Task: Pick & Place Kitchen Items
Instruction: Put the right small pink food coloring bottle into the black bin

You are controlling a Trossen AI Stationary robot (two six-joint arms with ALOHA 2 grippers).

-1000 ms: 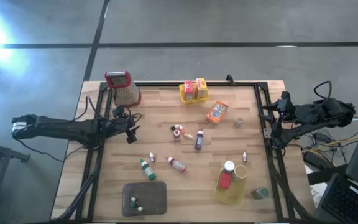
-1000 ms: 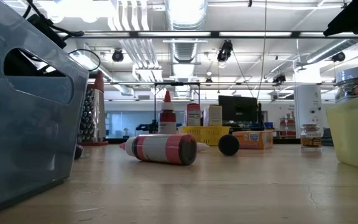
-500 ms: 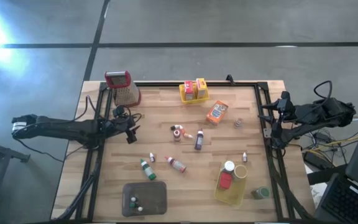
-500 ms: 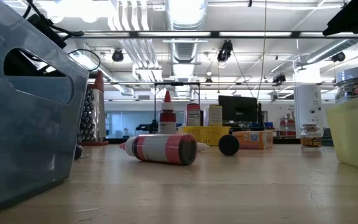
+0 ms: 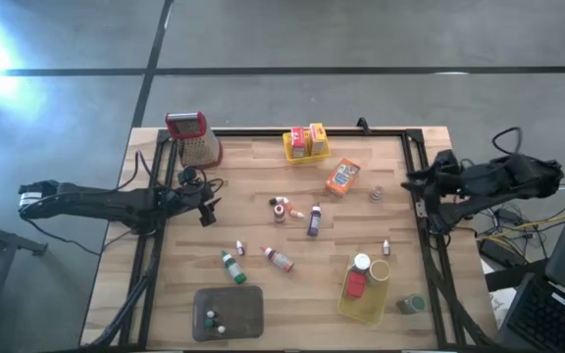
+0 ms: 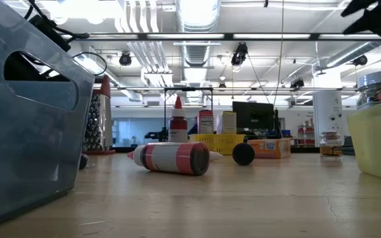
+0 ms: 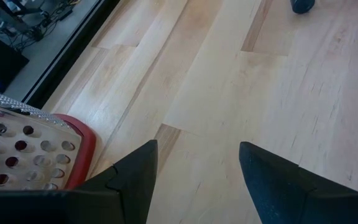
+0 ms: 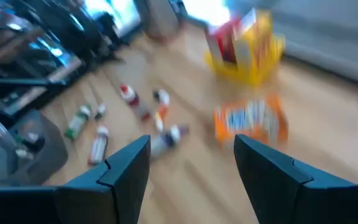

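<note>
Meanwhile both tools gape empty, left tool point(image 5: 207, 208), right tool point(image 5: 412, 179); the red-banded bottle point(image 6: 170, 158) lies sideways, cap leftward.

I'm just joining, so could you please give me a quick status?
Left gripper open, empty, beside grater. Right gripper open, empty, at table's right edge. Kitchen items scattered, none held. Nothing blocking.

Two dark fingers point(image 7: 135, 180) spread apart over a bare wood table point(image 7: 278, 106); a red-rimmed grater point(image 7: 27, 149) lies beside them.

Both tools gape empty: left tool point(image 5: 207, 208) low, right tool point(image 5: 412, 179) raised.
</note>
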